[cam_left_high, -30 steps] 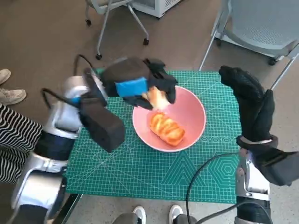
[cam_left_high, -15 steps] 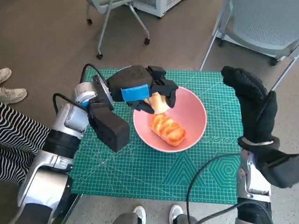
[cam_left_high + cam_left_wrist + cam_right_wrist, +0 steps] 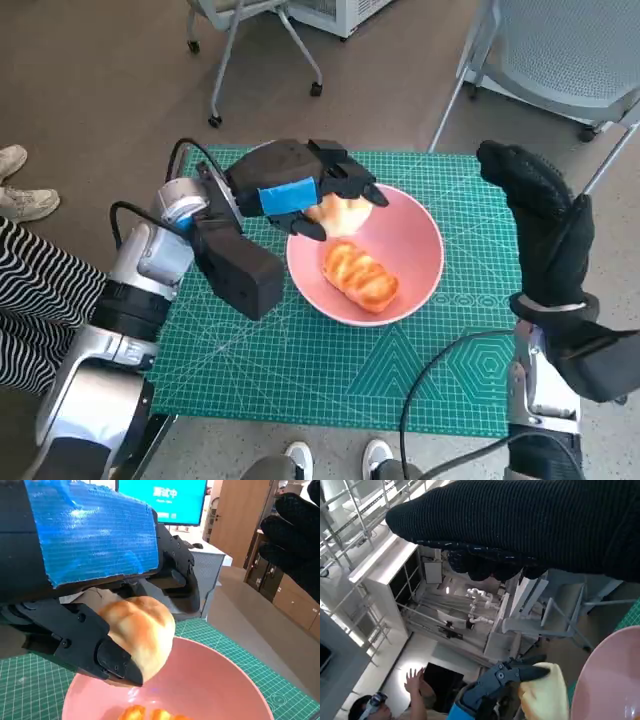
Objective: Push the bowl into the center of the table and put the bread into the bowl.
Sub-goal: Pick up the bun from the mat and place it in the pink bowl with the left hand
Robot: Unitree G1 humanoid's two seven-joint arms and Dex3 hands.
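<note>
A pink bowl (image 3: 410, 262) sits near the middle of the green mat, with a glazed twisted bread (image 3: 358, 277) lying inside it. My left hand (image 3: 300, 186) reaches over the bowl's far left rim and holds a round pale bun (image 3: 340, 214) between its fingers, just above the bowl's inside. In the left wrist view the bun (image 3: 140, 632) sits between the black fingers (image 3: 85, 642) over the pink bowl (image 3: 210, 685). My right hand (image 3: 535, 215) is raised upright off the table's right edge, holding nothing, its fingers straight.
The green cutting mat (image 3: 300, 370) covers the small table. Chair legs (image 3: 225, 60) and a mesh chair (image 3: 560, 50) stand beyond the far edge. A person's feet (image 3: 25, 190) and striped clothing (image 3: 30, 300) are at the left. A person (image 3: 415, 700) shows in the right wrist view.
The left hand has shifted slightly right with the bun, further over the bowl. The right hand stays raised.
</note>
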